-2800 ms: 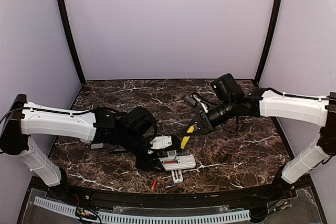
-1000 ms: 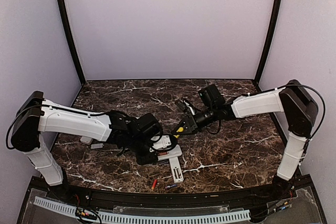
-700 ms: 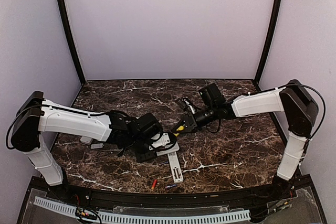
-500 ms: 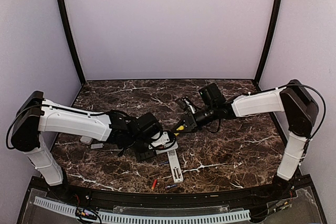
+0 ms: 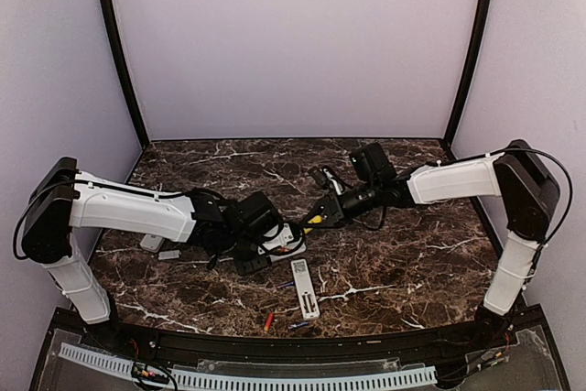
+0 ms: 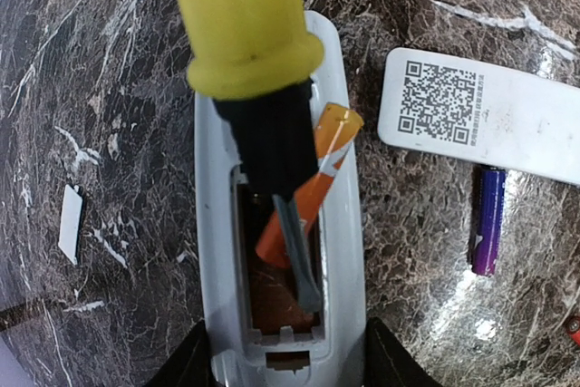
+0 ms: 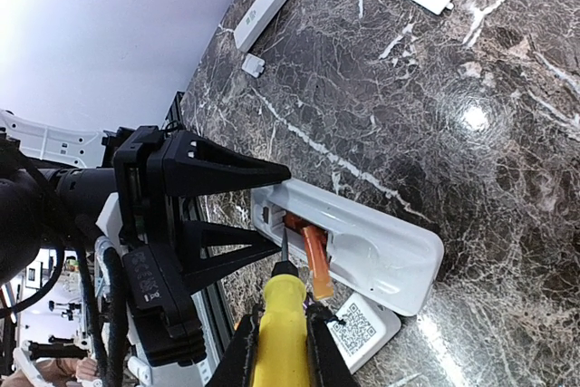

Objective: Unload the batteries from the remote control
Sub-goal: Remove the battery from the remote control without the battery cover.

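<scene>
Left arm (image 5: 128,210) and right arm (image 5: 455,180) show white shells, black joints and black cables looping just behind the angular black left gripper (image 5: 275,249) and right gripper (image 5: 320,213).

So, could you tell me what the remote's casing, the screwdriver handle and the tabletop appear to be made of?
The remote casing looks like moulded plastic: pale grey-white, smooth, softly shiny. The screwdriver handle seems plastic or rubber: matte yellow with a black collar. The tabletop shows a dark marble pattern with white veins, glossy with bright glare spots; stone or laminate, I cannot tell.
</scene>
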Controlling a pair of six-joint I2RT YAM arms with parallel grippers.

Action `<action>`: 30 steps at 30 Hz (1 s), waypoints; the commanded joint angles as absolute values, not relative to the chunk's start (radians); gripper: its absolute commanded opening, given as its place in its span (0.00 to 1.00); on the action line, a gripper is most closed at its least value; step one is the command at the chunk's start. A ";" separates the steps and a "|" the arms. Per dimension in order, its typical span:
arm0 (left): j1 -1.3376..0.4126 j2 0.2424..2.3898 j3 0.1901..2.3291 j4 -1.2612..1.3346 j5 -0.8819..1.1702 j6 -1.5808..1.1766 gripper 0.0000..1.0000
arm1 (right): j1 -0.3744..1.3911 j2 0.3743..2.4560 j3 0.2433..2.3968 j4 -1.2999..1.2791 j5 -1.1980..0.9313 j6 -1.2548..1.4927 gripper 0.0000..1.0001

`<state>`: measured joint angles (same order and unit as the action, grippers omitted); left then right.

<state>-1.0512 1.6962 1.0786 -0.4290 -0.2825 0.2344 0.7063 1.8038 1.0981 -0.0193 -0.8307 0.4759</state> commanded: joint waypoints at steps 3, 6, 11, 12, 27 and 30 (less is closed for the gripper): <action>-1.037 1.709 1.106 -0.457 -0.325 0.220 0.13 | 0.707 1.770 1.033 0.057 -0.851 0.537 0.00; -1.037 1.713 1.107 -0.461 -0.330 0.218 0.13 | 0.706 1.766 1.016 0.073 -0.851 0.546 0.00; -1.038 1.711 1.101 -0.455 -0.354 0.220 0.13 | 0.705 1.717 1.002 0.089 -0.813 0.549 0.00; -1.037 1.711 1.101 -0.454 -0.352 0.220 0.13 | 0.706 1.706 1.000 0.089 -0.801 0.548 0.00; -0.882 1.639 1.115 -0.479 -0.076 -0.029 0.14 | 0.647 1.480 0.807 0.230 -0.495 0.634 0.00; -0.876 1.636 1.091 -0.458 -0.038 -0.125 0.14 | 0.646 1.425 0.777 0.218 -0.424 0.629 0.00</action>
